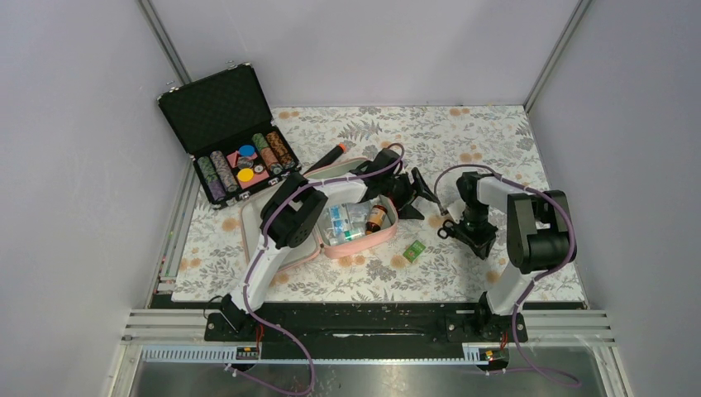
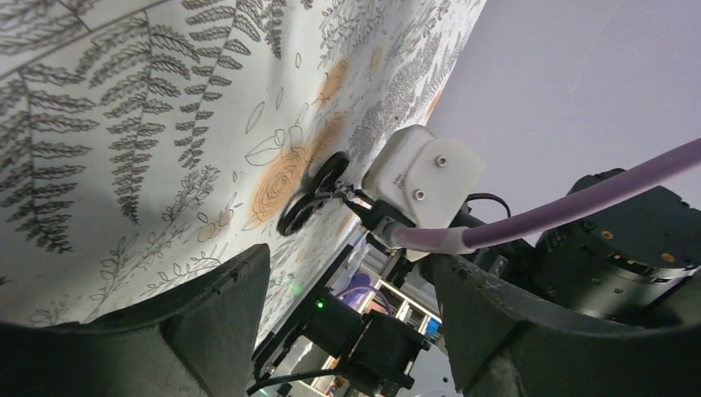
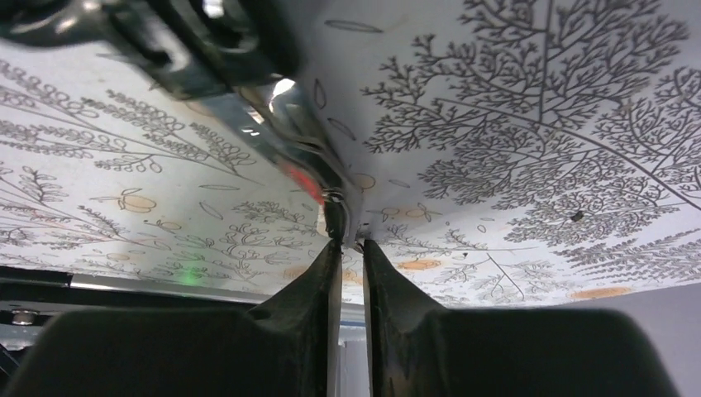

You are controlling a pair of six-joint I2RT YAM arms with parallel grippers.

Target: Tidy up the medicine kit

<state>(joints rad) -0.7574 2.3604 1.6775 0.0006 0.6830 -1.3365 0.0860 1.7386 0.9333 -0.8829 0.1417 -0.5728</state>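
1. The right gripper (image 3: 348, 251) is clenched on the scissors (image 3: 285, 136), just right of the open medicine kit (image 1: 364, 241).
2. The left gripper (image 1: 416, 195) is released and empty.
3. Carry the scissors left slowly, keeping the grip firm.

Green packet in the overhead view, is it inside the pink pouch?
No, the green packet lies on the table outside the open pink pouch.

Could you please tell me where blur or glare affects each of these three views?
Top external: evenly lit, sharp throughout. Left wrist: the left gripper is open, its black fingers blurred, the white floral-print tablecloth crisp. Right wrist: the shiny steel scissors pinched in the right gripper are smeared, with white glare.
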